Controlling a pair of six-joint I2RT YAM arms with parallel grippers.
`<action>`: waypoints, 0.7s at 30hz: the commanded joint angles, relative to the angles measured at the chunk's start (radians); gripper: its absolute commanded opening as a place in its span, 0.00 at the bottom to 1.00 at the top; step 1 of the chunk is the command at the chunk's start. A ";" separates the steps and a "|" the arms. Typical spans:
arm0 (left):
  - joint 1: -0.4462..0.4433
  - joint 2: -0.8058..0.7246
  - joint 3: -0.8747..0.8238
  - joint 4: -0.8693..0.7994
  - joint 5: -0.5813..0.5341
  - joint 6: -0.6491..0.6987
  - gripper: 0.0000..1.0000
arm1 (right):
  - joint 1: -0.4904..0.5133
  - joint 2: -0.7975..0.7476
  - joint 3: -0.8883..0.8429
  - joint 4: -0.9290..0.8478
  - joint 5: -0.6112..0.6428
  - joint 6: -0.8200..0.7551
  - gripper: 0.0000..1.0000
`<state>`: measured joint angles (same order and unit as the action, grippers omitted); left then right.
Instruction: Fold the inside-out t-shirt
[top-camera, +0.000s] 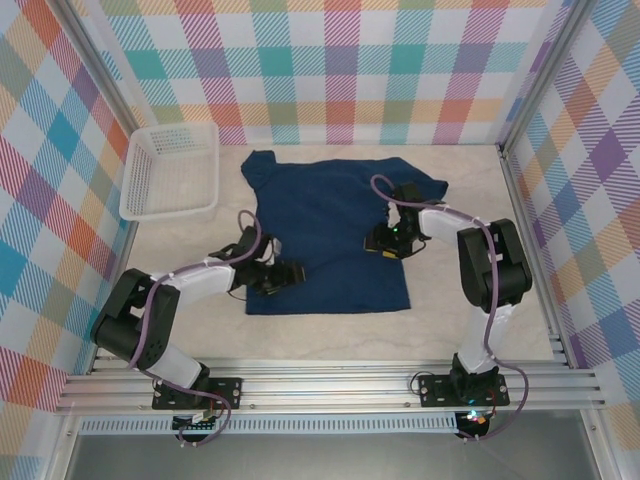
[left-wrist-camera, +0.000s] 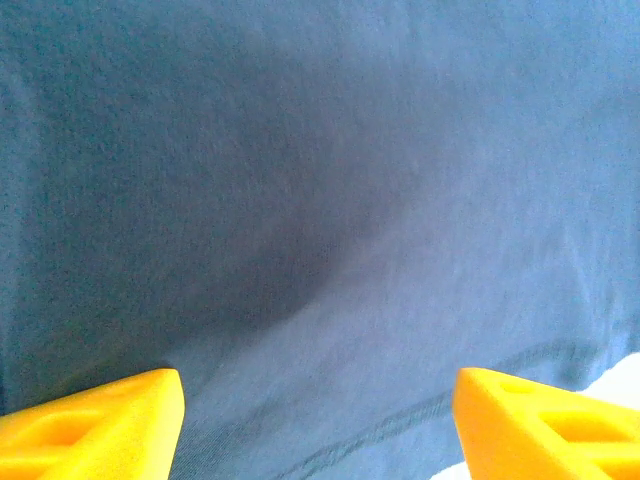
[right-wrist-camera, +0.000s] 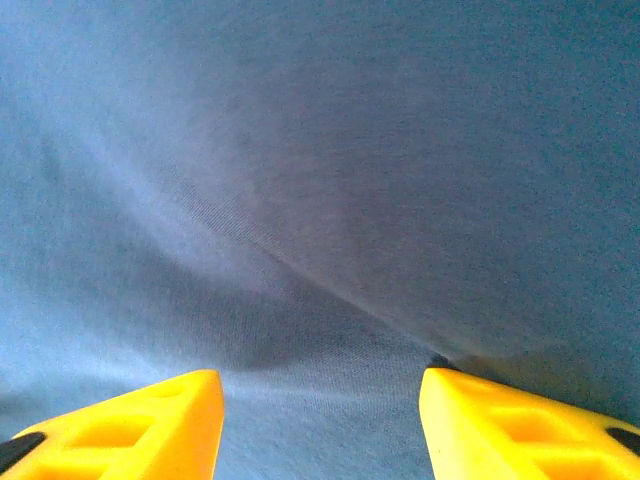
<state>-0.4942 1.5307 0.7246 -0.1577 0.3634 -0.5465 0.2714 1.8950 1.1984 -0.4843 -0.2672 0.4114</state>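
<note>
We see the inside-out t-shirt (top-camera: 330, 225) lying spread flat on the bench (top-camera: 454, 331), roughly midway between the left and right edges and reaching toward the far edge. Its collar points to the far edge and its hem to the near edge. A white mesh basket (top-camera: 137, 185) stands at the far left corner, just clear of the left sleeve.

The left end effector (top-camera: 290, 275) sits low over the shirt's near left corner. From the left wrist we see the end effector (left-wrist-camera: 320, 405) with its orange fingers (left-wrist-camera: 100, 425) spread wide over the navy cloth. The stitched hem (left-wrist-camera: 400, 425) runs between them, and nothing is pinched.

The right end effector (top-camera: 381, 243) is down on the right half of the shirt, about halfway between hem and sleeve. From the right wrist, the end effector (right-wrist-camera: 320, 400) shows its fingers (right-wrist-camera: 520, 425) apart, with a soft crease (right-wrist-camera: 300, 265) of cloth running toward one fingertip. We cannot see any fabric gripped between them.
</note>
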 joint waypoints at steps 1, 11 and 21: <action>-0.075 -0.035 0.044 -0.010 -0.016 0.034 0.72 | -0.040 -0.067 -0.009 -0.035 0.049 0.011 0.54; -0.425 -0.021 0.179 0.026 -0.267 0.553 0.69 | -0.049 -0.357 -0.181 0.065 0.004 -0.031 0.61; -0.546 0.297 0.411 -0.162 -0.391 0.914 0.62 | -0.146 -0.428 -0.250 0.080 -0.056 -0.016 0.61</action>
<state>-1.0359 1.7905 1.0756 -0.2089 0.0429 0.2123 0.1238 1.5002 0.9642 -0.4118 -0.2829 0.4034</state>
